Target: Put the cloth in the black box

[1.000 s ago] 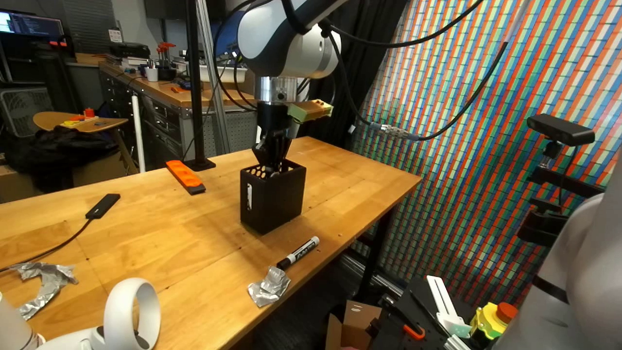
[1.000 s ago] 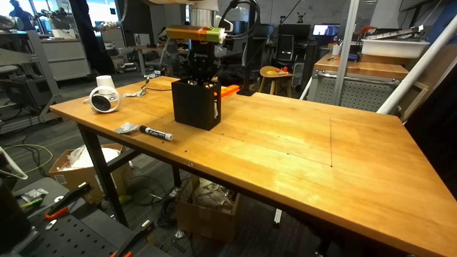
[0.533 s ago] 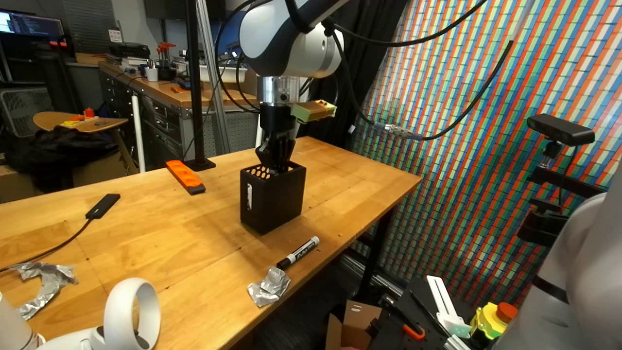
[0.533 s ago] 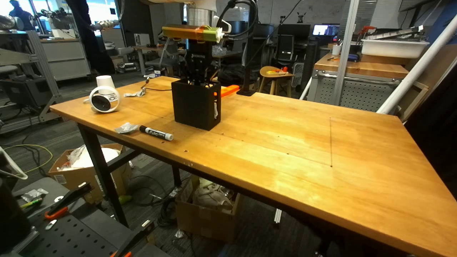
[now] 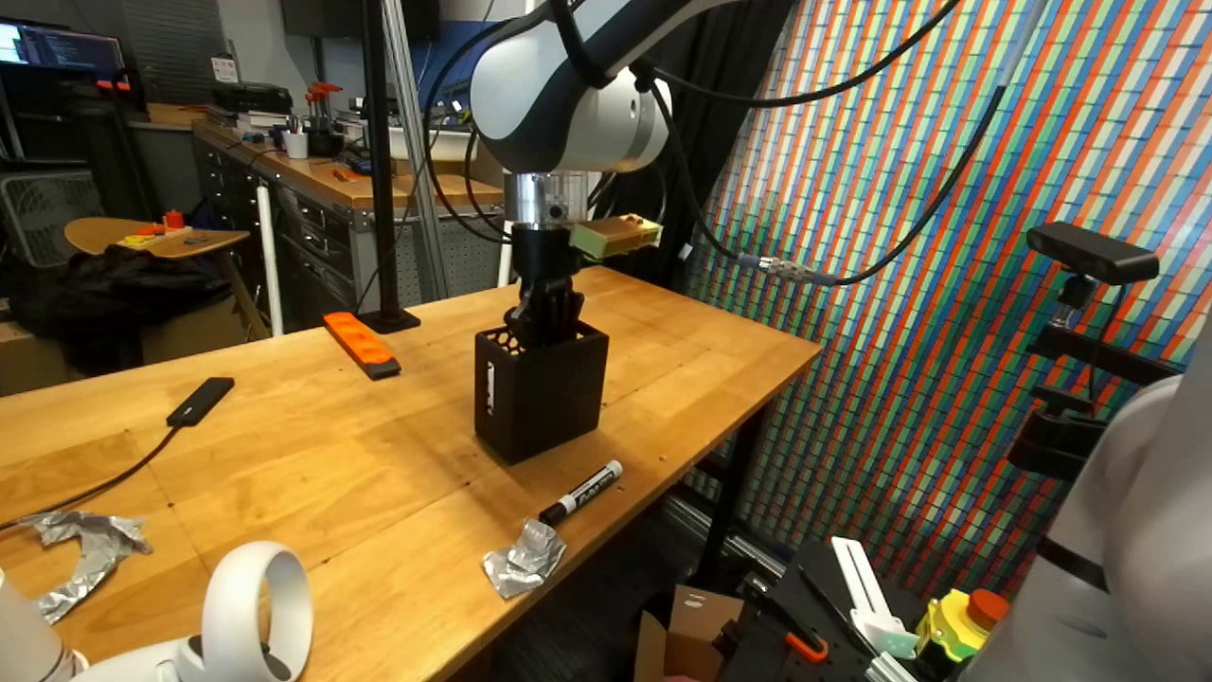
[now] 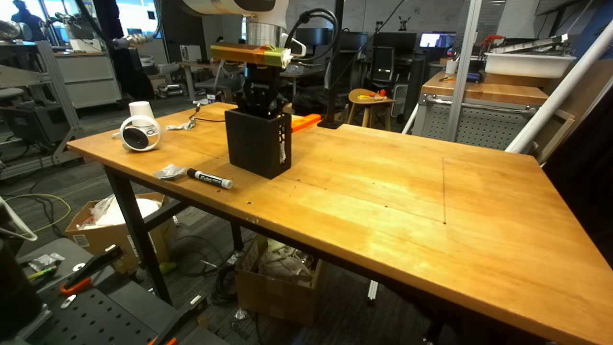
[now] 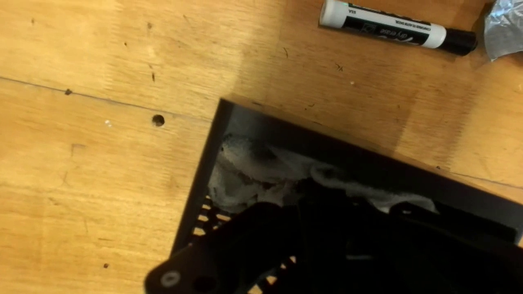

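Wooden counter [image 6: 383,191], multicoloured backdrop [image 5: 881,379] off to one side. Task looked nearly done: cloth [image 7: 249,163] sat bunched inside black box [image 5: 544,403], below the rim, no part seen hanging out. Whitish patches showed through side slots in both exterior views, probably the same cloth. Box stood upright. Pincer [image 7: 327,196] was down in the box mouth, jaws closed; too dark to tell if a fold was caught between the tips. Likely step was pressing the cloth down. Remaining, by my read: come up and out, leaving the cloth behind. Main obstacle was the box itself, walls close around the pincer, so a sideways exit risked dragging it. Pincer also hid part of the inside. Around: marker [image 7: 388,28] near the box, not touching; crumpled foil [image 5: 525,559] just beside the marker; orange object [image 5: 360,346] behind the box in both exterior views; white ringed device [image 5: 220,616] well apart.
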{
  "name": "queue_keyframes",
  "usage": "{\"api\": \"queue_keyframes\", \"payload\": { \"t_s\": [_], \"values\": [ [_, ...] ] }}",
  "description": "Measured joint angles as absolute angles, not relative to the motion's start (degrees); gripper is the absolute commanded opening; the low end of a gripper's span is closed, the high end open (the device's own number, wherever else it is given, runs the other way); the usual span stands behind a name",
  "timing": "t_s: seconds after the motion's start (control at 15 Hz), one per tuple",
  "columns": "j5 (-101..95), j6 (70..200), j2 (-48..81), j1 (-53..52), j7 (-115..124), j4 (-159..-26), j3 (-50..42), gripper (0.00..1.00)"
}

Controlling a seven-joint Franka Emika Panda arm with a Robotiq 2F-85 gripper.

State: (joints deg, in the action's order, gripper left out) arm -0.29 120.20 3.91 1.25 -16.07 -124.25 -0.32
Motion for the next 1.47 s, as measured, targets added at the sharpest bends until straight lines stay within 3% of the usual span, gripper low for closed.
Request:
{"api": "queue_keyframes", "payload": {
  "t_s": [1.0, 1.47],
  "values": [
    [-0.07, 121.56, 5.74, -0.19, -9.87, -124.94, 1.09, 0.09],
    [2.34, 122.35, -1.37, 1.43, -10.45, -120.04, -0.57, 0.09]
  ]
}}
